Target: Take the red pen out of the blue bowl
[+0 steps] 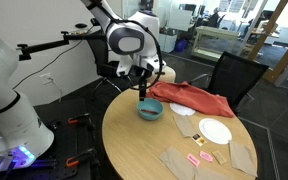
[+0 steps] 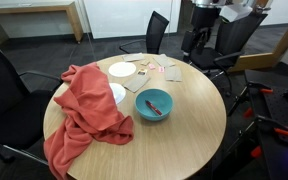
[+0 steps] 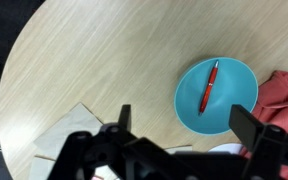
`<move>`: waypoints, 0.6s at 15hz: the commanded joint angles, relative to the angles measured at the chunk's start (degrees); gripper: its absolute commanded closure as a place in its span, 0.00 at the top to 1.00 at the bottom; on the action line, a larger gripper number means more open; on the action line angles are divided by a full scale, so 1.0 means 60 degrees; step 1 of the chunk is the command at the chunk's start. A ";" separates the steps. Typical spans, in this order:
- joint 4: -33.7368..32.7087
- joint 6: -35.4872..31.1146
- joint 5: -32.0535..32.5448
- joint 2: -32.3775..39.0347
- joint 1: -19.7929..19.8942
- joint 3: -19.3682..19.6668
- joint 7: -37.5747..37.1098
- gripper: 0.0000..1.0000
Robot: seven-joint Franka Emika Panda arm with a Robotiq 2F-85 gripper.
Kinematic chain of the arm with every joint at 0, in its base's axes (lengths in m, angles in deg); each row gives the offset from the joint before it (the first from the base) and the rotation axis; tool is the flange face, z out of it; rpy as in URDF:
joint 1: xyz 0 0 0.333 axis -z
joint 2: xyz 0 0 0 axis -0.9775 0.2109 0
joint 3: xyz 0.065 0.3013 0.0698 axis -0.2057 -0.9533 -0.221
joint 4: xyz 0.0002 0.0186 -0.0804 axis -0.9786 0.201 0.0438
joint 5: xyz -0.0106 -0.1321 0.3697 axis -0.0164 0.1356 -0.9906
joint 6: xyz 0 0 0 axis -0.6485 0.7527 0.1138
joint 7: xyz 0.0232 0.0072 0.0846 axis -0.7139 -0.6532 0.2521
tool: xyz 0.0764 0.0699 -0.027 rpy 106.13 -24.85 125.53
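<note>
The blue bowl stands near the middle of the round wooden table. It also shows in the exterior view from the other side and in the wrist view. The red pen lies inside it, slanted; it also shows in an exterior view. My gripper hangs open and empty high above the table. In the wrist view its two dark fingers straddle the bowl's near rim, apart from the pen.
A red cloth lies beside the bowl and drapes over the table edge. A white plate and brown paper pieces lie farther along. Black chairs ring the table.
</note>
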 commanded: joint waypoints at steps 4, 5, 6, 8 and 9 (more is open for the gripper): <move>-0.0553 -0.0113 -0.0016 0.0746 -0.0391 0.0130 -0.0017 1.00; -0.0632 -0.0113 -0.0018 0.0843 -0.0427 0.0130 -0.0057 1.00; -0.0675 -0.0113 -0.0020 0.0898 -0.0448 0.0129 -0.0062 1.00; -0.0691 -0.0113 -0.0020 0.0913 -0.0450 0.0130 -0.0062 1.00; -0.0692 -0.0113 -0.0020 0.0912 -0.0450 0.0130 -0.0062 1.00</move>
